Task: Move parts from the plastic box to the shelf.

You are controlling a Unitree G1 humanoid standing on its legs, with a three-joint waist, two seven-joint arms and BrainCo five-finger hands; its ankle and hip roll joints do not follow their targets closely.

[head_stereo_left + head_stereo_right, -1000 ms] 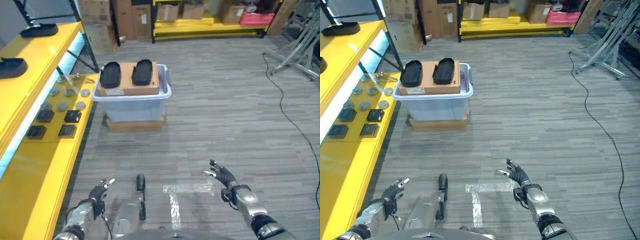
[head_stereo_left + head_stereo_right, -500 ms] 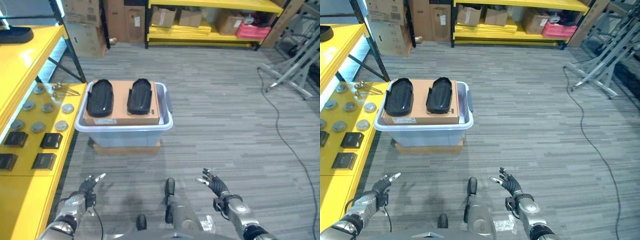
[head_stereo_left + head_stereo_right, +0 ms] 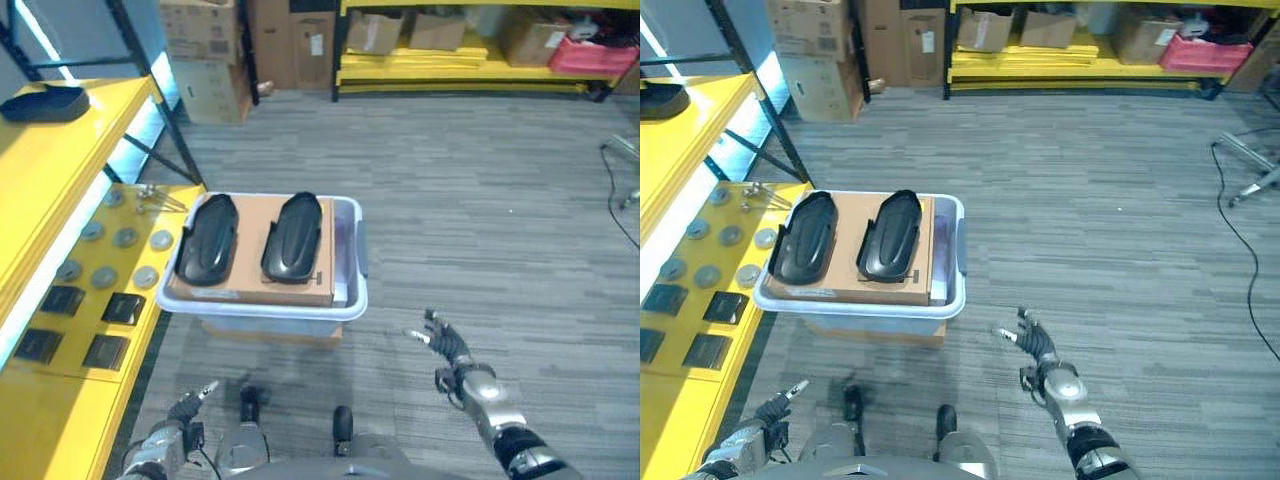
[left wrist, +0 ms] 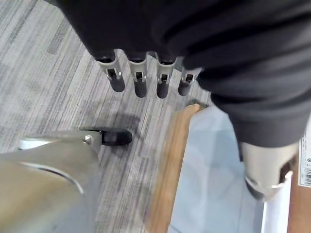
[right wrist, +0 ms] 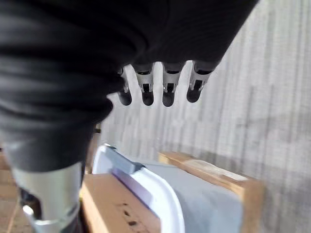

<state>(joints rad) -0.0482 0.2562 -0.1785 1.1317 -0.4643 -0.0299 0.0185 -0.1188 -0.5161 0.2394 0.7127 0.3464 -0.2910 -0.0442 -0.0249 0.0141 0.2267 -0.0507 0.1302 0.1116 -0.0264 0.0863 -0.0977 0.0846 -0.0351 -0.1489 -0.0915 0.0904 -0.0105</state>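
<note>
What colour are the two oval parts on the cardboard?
Black, seen best in the left eye view.

Two glossy black oval parts [image 3: 207, 238] [image 3: 293, 236] lie on a plain brown cardboard box [image 3: 252, 245] in a translucent pale-blue plastic box [image 3: 262, 318], on grey wood-grain striped floor [image 3: 480, 210], beside the bright yellow shelf [image 3: 60, 170].

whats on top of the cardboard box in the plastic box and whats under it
Two black parts lie side by side on the cardboard box in the plastic box: one nearer the shelf, one beside it. The cardboard box hides whatever lies under it.
</note>
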